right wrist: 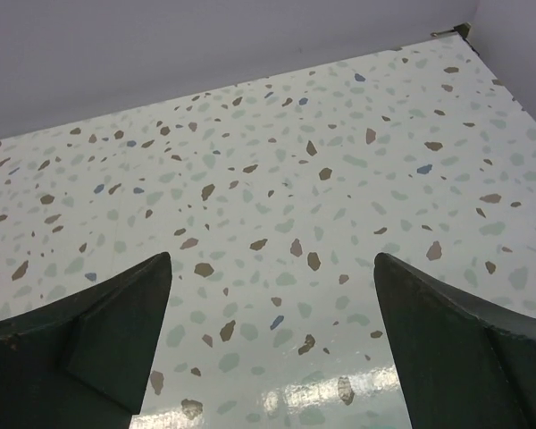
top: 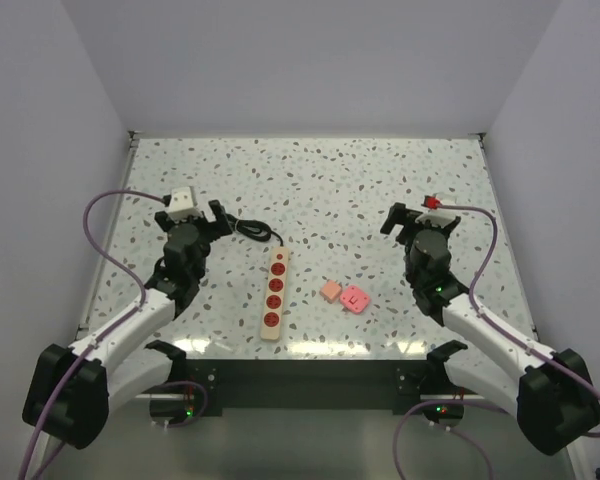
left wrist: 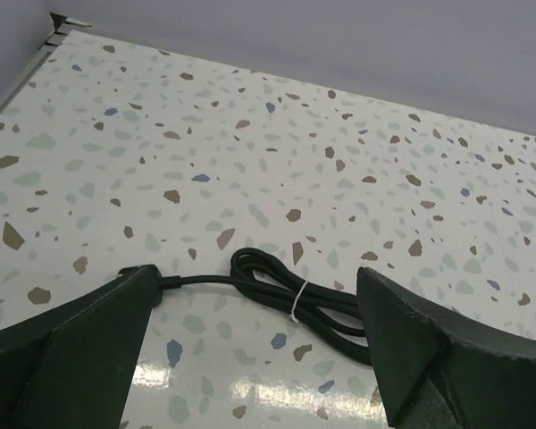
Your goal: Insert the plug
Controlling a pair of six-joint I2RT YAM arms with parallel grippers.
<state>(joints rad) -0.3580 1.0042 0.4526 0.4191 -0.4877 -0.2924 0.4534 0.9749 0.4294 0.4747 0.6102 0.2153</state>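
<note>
A beige power strip (top: 275, 294) with several red sockets lies at the table's middle, its black cord (top: 252, 231) coiled at its far end. A pink plug (top: 355, 298) lies flat to its right, beside a small orange block (top: 330, 291). My left gripper (top: 202, 218) is open and empty, left of the cord; in the left wrist view the tied cord bundle (left wrist: 295, 295) lies between its fingers (left wrist: 89, 331). My right gripper (top: 412, 215) is open and empty, behind and right of the plug; its wrist view shows only bare table between the fingers (right wrist: 116, 313).
White walls enclose the speckled table (top: 310, 180) on three sides. The left wall corner (left wrist: 58, 20) and right wall corner (right wrist: 460, 29) show in the wrist views. Purple cables loop beside both arms.
</note>
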